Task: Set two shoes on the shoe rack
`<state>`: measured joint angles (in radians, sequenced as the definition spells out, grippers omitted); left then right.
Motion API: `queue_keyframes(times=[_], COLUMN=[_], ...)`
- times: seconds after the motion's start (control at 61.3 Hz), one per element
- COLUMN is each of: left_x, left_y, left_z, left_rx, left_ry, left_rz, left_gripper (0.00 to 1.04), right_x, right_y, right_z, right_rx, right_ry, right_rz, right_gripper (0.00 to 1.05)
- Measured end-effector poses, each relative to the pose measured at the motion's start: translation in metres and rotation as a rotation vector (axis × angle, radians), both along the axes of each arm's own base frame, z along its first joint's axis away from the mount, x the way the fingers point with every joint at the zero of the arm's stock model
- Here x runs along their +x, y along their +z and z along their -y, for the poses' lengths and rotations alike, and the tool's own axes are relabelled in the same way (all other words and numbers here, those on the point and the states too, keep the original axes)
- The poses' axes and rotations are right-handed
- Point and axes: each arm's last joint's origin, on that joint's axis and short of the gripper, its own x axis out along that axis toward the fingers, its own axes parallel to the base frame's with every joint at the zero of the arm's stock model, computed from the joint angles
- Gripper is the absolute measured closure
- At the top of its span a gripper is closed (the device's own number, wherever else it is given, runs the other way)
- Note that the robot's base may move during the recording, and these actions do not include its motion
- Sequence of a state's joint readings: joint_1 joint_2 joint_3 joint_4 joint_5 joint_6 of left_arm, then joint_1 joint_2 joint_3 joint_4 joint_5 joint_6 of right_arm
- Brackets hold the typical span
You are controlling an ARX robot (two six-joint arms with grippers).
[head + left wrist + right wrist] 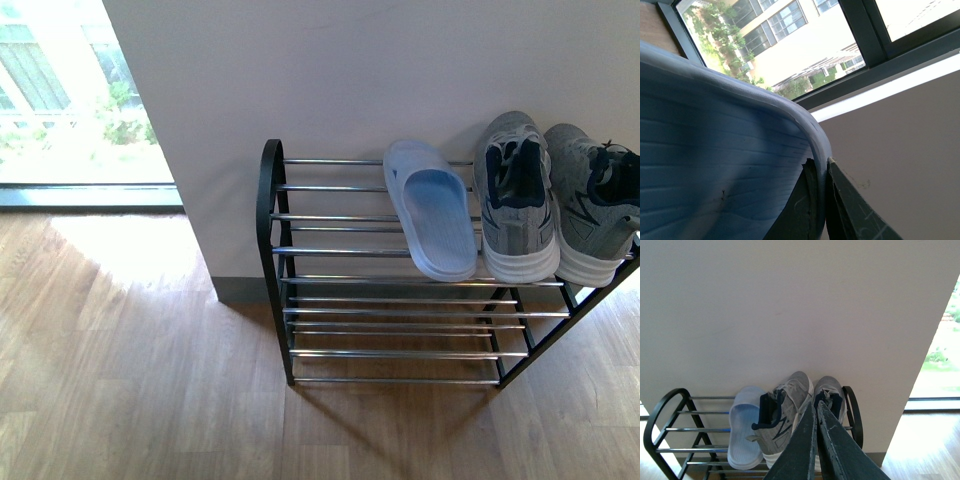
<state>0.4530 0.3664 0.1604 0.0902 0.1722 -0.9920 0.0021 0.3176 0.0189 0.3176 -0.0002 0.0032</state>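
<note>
1. Your left gripper (821, 200) pinches the rim of a blue slipper (715, 165), which fills the left wrist view; neither shows in the front view, so you cannot tell from there how high it hangs.
2. The shoe rack (272, 240) stands against the wall, to the right in the front view. The left part of its top tier is bare, just left of the slipper on the rack (432, 208).
3. Bring your held slipper over that bare stretch, sole down and lengthwise across the rods, so it rests on several rods rather than slipping between them.
4. Lower it beside its mate without nudging it, and part the fingers only once the sole sits flat.
5. Your right gripper (816, 440) has its fingers pressed together with nothing between them, aimed at the grey sneakers (515, 195); keep it clear.
6. Count: two blue slippers, one held and one racked; two grey sneakers at the right end; one rack.
</note>
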Motion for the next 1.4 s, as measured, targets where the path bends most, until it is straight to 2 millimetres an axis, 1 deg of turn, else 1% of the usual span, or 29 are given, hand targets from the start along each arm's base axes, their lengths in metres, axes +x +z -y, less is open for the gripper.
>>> queue_keyframes(times=[0.473,0.554,0.619,0.88,0.913,0.962,1.027,1.043,1.141,1.19,1.304,1.32,1.353,1.402], left_x=[0.0,0.0,0.0,0.0,0.0,0.0,0.0,0.0,0.0,0.0,0.0,0.0,0.0,0.0], left_y=[0.0,0.0,0.0,0.0,0.0,0.0,0.0,0.0,0.0,0.0,0.0,0.0,0.0,0.0], left_z=[0.0,0.0,0.0,0.0,0.0,0.0,0.0,0.0,0.0,0.0,0.0,0.0,0.0,0.0], left_rx=[0.0,0.0,0.0,0.0,0.0,0.0,0.0,0.0,0.0,0.001,0.001,0.001,0.001,0.001], left_ry=[0.0,0.0,0.0,0.0,0.0,0.0,0.0,0.0,0.0,0.005,0.007,0.007,0.007,0.007], left_rz=[0.0,0.0,0.0,0.0,0.0,0.0,0.0,0.0,0.0,0.0,0.0,0.0,0.0,0.0], left_gripper=[1.03,1.03,1.03,1.03,1.03,1.03,1.03,1.03,1.03,1.03,1.03,1.03,1.03,1.03], right_x=[-0.009,-0.016,-0.02,-0.021,-0.021,-0.021,-0.021,-0.021,-0.021,-0.021,-0.021,-0.021,-0.021,-0.021], right_y=[0.0,-0.005,-0.004,-0.003,-0.003,-0.003,-0.003,-0.003,-0.003,-0.003,-0.003,-0.003,-0.003,-0.003], right_z=[0.0,0.0,0.0,0.0,0.0,0.0,0.0,0.0,0.0,0.0,0.0,0.0,0.0,0.0], right_rx=[0.0,0.0,0.0,-0.001,-0.001,0.0,-0.001,-0.001,-0.001,-0.001,-0.001,-0.001,-0.001,-0.001], right_ry=[0.0,0.0,0.0,-0.001,-0.001,-0.001,-0.001,-0.001,0.0,0.001,0.001,0.001,0.001,0.001], right_rz=[0.001,-0.033,-0.008,-0.005,-0.005,-0.005,-0.005,-0.005,-0.004,-0.004,-0.004,-0.004,-0.004,-0.003], right_gripper=[1.03,1.03,1.03,1.02,0.96,0.83,0.73,0.68,0.55,0.47,0.31,0.26,0.24,0.15])
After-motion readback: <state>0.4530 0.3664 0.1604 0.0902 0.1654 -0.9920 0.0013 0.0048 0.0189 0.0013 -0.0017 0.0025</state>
